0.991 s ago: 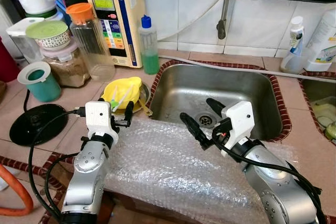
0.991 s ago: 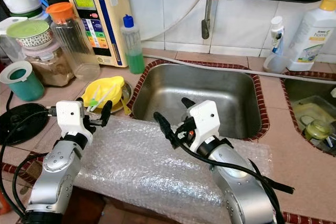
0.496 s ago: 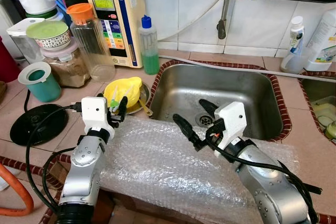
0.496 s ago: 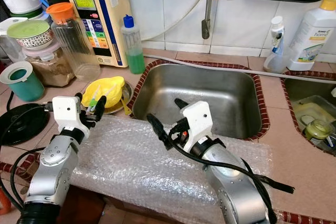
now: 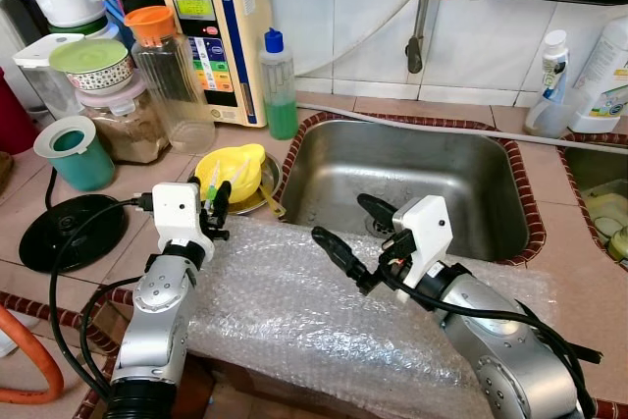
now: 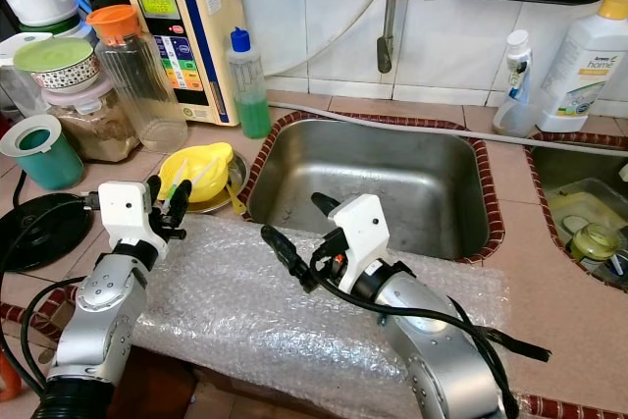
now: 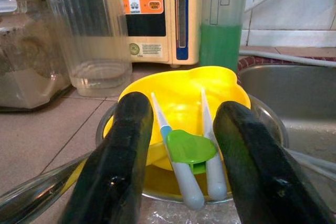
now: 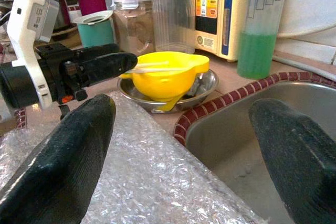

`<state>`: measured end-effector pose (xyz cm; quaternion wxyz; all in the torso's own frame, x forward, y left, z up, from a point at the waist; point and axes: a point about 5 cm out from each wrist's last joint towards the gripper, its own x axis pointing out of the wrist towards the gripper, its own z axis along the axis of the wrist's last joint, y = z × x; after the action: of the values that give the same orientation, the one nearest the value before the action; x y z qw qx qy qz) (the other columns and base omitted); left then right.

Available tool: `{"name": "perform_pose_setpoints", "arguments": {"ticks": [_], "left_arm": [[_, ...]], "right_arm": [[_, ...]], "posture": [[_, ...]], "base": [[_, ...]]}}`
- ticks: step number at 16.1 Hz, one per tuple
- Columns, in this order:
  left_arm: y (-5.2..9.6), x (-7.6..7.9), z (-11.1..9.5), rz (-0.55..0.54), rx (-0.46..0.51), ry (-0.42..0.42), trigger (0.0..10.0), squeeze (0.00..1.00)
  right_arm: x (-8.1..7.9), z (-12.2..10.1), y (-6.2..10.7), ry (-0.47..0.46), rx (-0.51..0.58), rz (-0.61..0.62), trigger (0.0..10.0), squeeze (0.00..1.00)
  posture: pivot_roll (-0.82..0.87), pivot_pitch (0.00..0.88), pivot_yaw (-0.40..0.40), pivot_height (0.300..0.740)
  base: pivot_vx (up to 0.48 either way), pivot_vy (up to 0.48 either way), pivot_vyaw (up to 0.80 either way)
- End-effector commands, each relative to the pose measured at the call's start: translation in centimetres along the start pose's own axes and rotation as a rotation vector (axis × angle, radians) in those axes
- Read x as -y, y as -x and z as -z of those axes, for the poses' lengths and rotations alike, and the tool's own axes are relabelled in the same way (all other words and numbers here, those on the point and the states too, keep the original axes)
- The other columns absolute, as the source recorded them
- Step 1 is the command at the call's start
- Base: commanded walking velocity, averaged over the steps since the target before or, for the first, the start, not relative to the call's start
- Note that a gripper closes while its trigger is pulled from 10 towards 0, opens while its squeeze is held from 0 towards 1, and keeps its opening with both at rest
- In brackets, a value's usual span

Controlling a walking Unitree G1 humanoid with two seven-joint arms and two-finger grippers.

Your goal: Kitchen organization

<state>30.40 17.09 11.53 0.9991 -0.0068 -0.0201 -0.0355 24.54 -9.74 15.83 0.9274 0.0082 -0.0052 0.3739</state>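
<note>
Two grippers work over a sheet of bubble wrap point(image 5: 324, 316) that drapes the counter's front edge, just before the steel sink point(image 5: 412, 179). The left gripper point(image 5: 214, 205) hovers at the wrap's far left corner, its fingers point(image 7: 118, 156) spread apart on either side of a pair of white tongs with a green hinge point(image 7: 190, 150), not touching them. The tongs lie in a yellow bowl point(image 5: 229, 169), which sits in a shallow metal dish point(image 6: 218, 201) close to the sink's red-tiled rim point(image 5: 294, 144). The right gripper point(image 5: 351, 231) hangs over the wrap's far edge with its fingers wide apart, one over the wrap, the other over the basin.

Behind the bowl stand a clear jar with an orange lid point(image 5: 169, 76), a cream appliance point(image 5: 218, 31) and a bottle of green liquid point(image 5: 279, 85), all near one another. To the bowl's left, bare tile separates it from a black round base point(image 5: 69, 231) and a teal cup point(image 5: 74, 152).
</note>
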Motion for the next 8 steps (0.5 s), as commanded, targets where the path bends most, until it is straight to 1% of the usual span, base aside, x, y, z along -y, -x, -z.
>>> {"name": "perform_pose_setpoints", "arguments": {"ticks": [1, 8], "left_arm": [[-0.19, 0.01, -0.05, 0.009, 0.004, -0.006, 0.0, 0.00], [-0.16, 0.12, 0.01, 0.010, 0.007, -0.011, 0.0, 0.00]], "right_arm": [[-0.37, -0.42, -0.14, 0.011, 0.010, -0.023, 10.0, 0.00], [-0.69, -0.36, -0.17, 0.012, -0.001, -0.054, 10.0, 0.00]], "posture": [[0.01, 0.000, 0.073, 0.740], [0.00, 0.000, 0.075, 0.740]], "base": [[0.000, 0.000, 0.00], [0.000, 0.000, 0.00]]}}
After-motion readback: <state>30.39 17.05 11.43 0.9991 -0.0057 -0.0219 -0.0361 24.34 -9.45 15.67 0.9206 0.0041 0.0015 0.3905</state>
